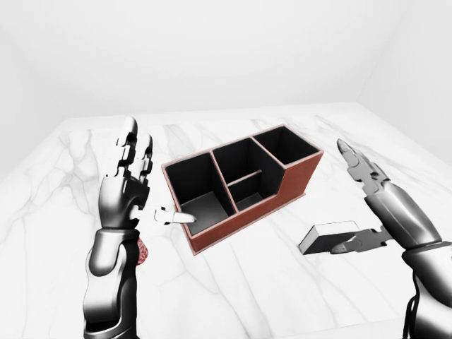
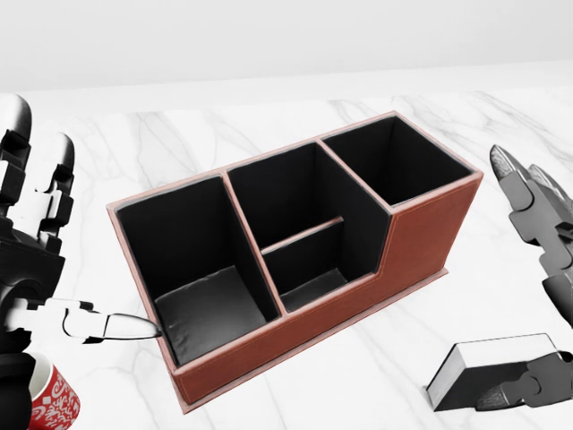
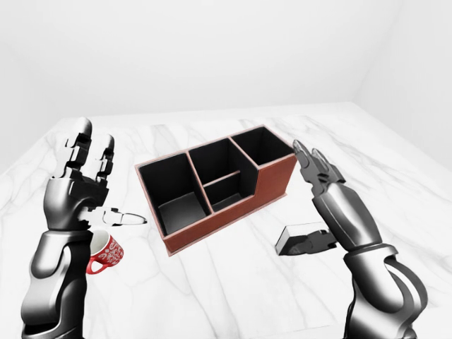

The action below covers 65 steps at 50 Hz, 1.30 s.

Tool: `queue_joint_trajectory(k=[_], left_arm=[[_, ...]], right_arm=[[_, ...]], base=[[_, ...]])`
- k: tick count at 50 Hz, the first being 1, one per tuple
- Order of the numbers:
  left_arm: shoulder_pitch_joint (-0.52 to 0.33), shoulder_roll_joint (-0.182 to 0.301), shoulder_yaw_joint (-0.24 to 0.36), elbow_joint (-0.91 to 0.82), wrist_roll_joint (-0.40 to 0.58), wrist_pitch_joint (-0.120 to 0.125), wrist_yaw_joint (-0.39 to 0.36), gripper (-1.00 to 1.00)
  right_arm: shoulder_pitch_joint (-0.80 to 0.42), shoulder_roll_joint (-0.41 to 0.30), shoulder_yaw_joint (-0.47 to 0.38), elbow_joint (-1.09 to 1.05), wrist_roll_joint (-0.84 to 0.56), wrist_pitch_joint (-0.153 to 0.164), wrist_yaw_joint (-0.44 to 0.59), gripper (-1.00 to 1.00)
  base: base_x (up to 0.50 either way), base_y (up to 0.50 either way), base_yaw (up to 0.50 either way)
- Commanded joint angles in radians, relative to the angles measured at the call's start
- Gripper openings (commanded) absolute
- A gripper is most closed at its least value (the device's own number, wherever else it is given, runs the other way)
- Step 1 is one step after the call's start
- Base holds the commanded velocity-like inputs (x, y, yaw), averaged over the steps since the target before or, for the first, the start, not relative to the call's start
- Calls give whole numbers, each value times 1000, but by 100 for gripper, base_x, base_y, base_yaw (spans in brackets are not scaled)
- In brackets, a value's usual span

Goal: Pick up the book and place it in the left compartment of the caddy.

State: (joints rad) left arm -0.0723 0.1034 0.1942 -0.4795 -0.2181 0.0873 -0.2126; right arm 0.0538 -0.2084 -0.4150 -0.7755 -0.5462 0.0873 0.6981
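A white marble tabletop (image 1: 233, 289) with grey veining is seen across the lower part of every view. It is bounded by plain white walls (image 1: 212, 49); a corner between two walls is visible at the upper right of the left-eye view. Even, diffuse lighting is noted, with soft shadows cast on the marble.

- We see the left hand (image 1: 127, 185) in glossy silver-grey metal shading to black, its three segmented fingers (image 1: 126, 141) ending in pale rounded tips.
- We see the right hand (image 3: 326, 205) built alike, on a thick, smooth chrome-like forearm with bulging joint shells.
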Motion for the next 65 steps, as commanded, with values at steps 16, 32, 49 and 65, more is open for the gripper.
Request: queue_joint_trajectory(k=[16,32,49,65], left_arm=[[24,7,38,-8,-11,0,-7,100],[27,12,54,24,-16,0,-5,100],[31,18,70,45,-21,0,1,100],[38,18,79,39,-24,0,-1,100]], right_arm=[[-6,-51,29,301,-367,0,0,100],[-58,-80,93,413,-566,-121,0,100],[-148,-120,158,567,-637,-163,0,100],[-97,-108,173,647,-682,-175,0,100]], base=[[0,0,0],[0,0,0],[0,0,0],[0,0,0]])
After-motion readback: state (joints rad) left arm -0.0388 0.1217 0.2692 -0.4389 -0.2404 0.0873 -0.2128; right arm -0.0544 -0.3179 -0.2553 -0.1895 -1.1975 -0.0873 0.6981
